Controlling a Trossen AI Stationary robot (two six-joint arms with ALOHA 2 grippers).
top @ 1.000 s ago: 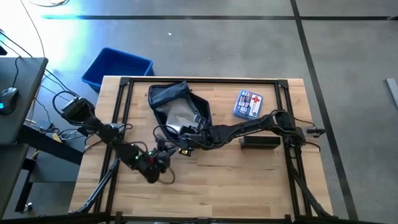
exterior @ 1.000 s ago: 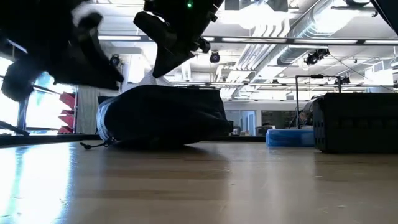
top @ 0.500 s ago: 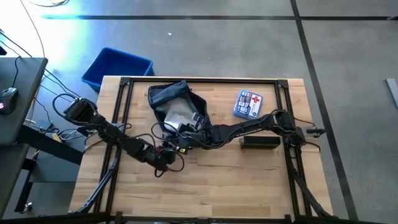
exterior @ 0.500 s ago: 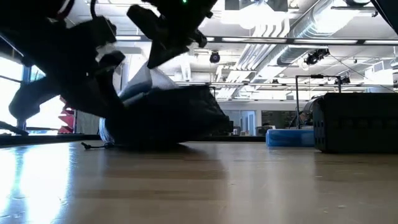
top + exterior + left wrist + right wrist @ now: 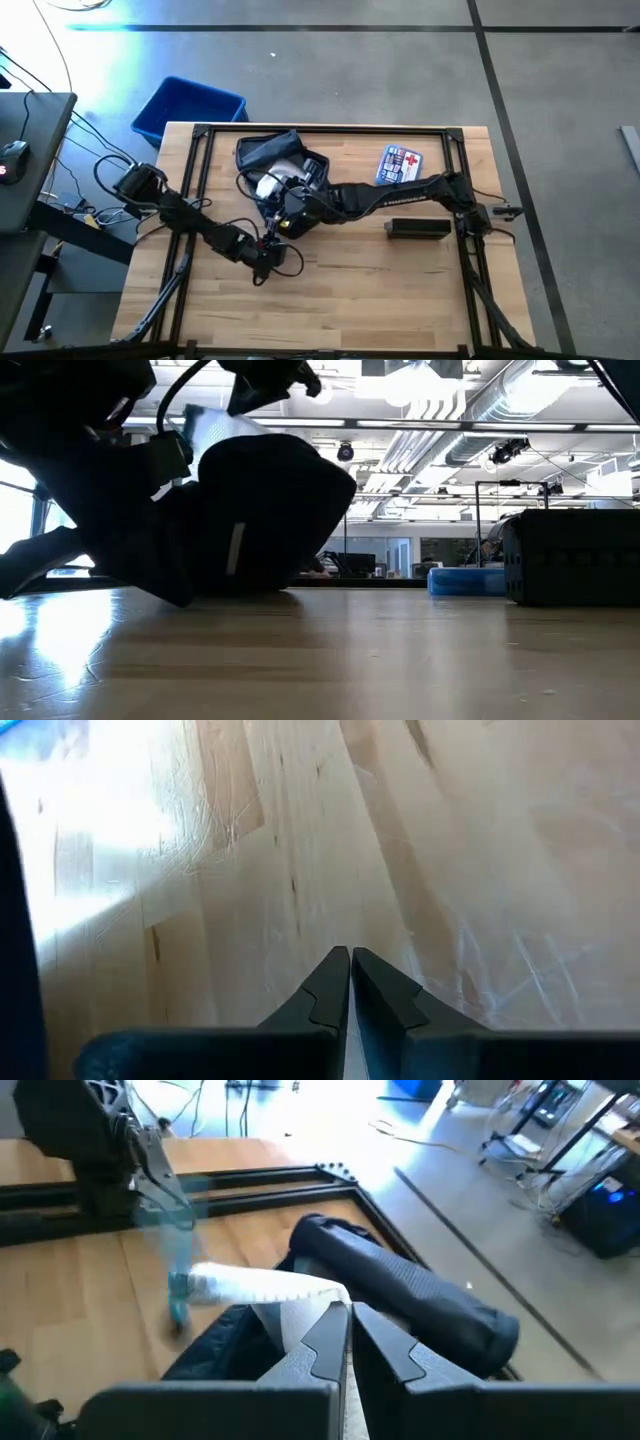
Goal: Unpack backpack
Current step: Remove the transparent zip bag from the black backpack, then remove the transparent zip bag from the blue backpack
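I have the backpack [image 5: 275, 160] at the table's [image 5: 420, 290] far side, left of centre, its mouth facing me. My right gripper [image 5: 277, 190] is over that mouth, clenched on a clear pouch [image 5: 260, 1288] and drawing it up out of the bag. My left gripper [image 5: 268, 250] sits low over the wood just in front of the bag, clamped shut; I can't tell whether it pinches anything. The step in hand, as I judge it, is pulling out the pouch. Next it should clear the rim and go down toward the table in front of the bag.
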